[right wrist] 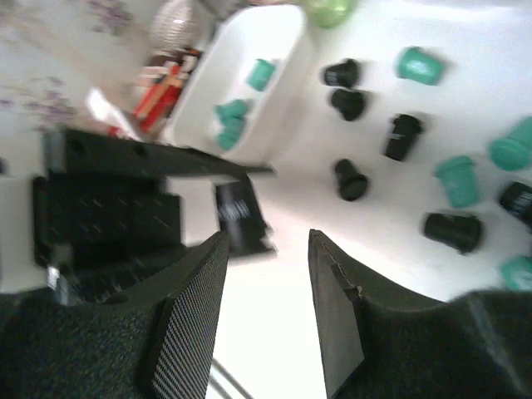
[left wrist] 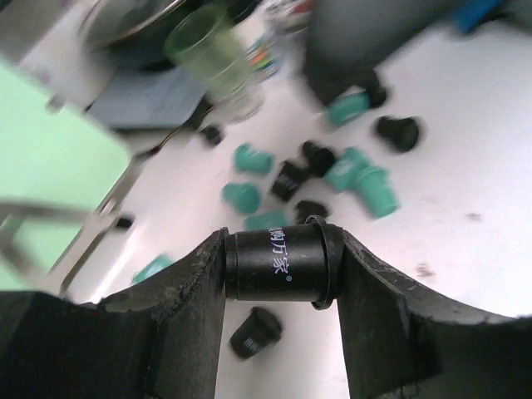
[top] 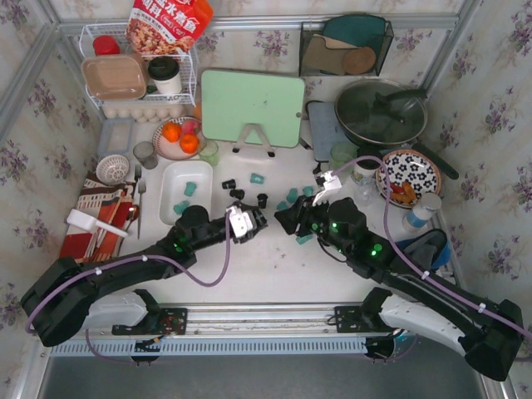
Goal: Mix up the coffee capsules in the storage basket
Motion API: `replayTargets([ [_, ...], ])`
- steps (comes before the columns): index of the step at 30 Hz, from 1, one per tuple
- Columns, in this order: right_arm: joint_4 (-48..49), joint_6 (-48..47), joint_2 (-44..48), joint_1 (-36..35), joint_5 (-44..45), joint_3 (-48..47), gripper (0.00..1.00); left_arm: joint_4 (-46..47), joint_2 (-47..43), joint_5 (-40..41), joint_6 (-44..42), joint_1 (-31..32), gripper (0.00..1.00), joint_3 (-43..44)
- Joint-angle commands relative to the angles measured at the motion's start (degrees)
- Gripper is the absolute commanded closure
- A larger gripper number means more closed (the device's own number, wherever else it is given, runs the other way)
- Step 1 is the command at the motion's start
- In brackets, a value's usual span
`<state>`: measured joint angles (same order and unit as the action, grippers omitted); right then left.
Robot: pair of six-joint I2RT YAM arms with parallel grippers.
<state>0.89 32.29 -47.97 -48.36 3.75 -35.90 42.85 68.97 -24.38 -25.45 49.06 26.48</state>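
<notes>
Left gripper (top: 258, 218) pinches one black capsule (left wrist: 278, 264) crosswise; right gripper (right wrist: 266, 291) jaws spread, empty; few teal capsules (right wrist: 231, 110) in storage basket (right wrist: 270, 37), loose capsules (right wrist: 403, 135) scattered on table (top: 274, 266) beside it.

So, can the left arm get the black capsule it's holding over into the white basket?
Probably yes. The left pincer grips a black capsule, and the storage basket lies close on its left, open-topped, holding only a few teal capsules. Nothing stands between them.
</notes>
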Motion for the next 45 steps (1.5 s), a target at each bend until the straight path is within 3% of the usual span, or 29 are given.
replayTargets([
  [1,-11.2,-4.8,-1.3,-0.1,12.1,-1.2,0.5,-4.4,1.0,21.2,6.1,-2.7,0.63,2.4],
  [3,-13.4,-7.2,-3.0,-0.1,14.5,-0.3,0.49,-10.1,1.0,30.5,10.7,-5.8,0.62,4.2],
  [6,-14.0,-11.2,-5.8,-0.1,16.3,1.5,0.46,-17.3,1.4,36.1,18.9,-12.1,0.61,6.2],
  [16,-15.4,-18.5,-22.8,-0.2,17.7,0.0,0.4,-21.9,9.1,37.9,30.3,-21.3,0.48,7.5],
  [26,-18.2,-19.3,-35.2,-0.1,20.9,-5.2,0.36,-23.1,9.7,40.0,34.4,-23.1,0.08,7.6],
  [36,-18.0,-20.0,-37.9,-0.1,21.0,-6.9,0.34,-23.3,6.7,37.3,34.4,-22.8,0.06,7.2],
  [45,-16.1,0.7,-33.6,-0.1,23.8,-6.7,0.37,-23.4,5.0,36.2,34.1,-22.2,0.06,7.0],
])
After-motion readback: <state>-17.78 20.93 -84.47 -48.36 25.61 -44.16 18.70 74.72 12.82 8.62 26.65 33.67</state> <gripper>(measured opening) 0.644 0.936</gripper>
